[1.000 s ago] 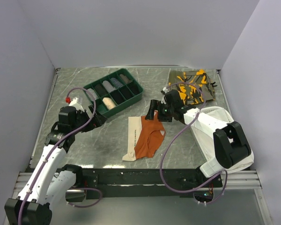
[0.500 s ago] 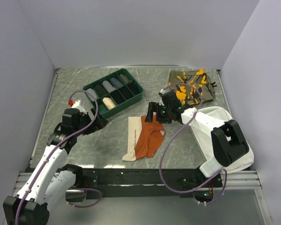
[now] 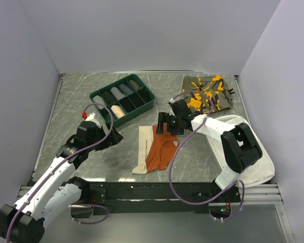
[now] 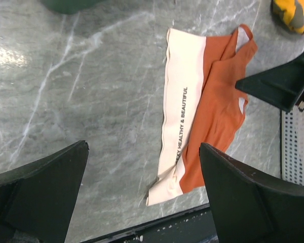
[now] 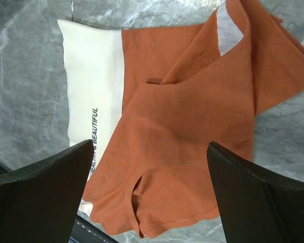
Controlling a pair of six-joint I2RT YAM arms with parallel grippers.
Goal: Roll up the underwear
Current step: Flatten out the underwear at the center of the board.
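Two sets of jaws are standing wide open, holding nothing. The underwear (image 3: pixel 159 149) is lying flat by the near edge of the table (image 3: pixel 116 159), its long axis running near to far, cream waistband facing left. The left gripper (image 3: pixel 113 135) is hanging well apart on that side; the right gripper (image 3: pixel 163 126) is hovering over the far end, nearer.

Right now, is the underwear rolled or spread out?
Spread out, not rolled. The underwear lies flat on the table, its cream waistband showing full length; only one orange edge is folded over.
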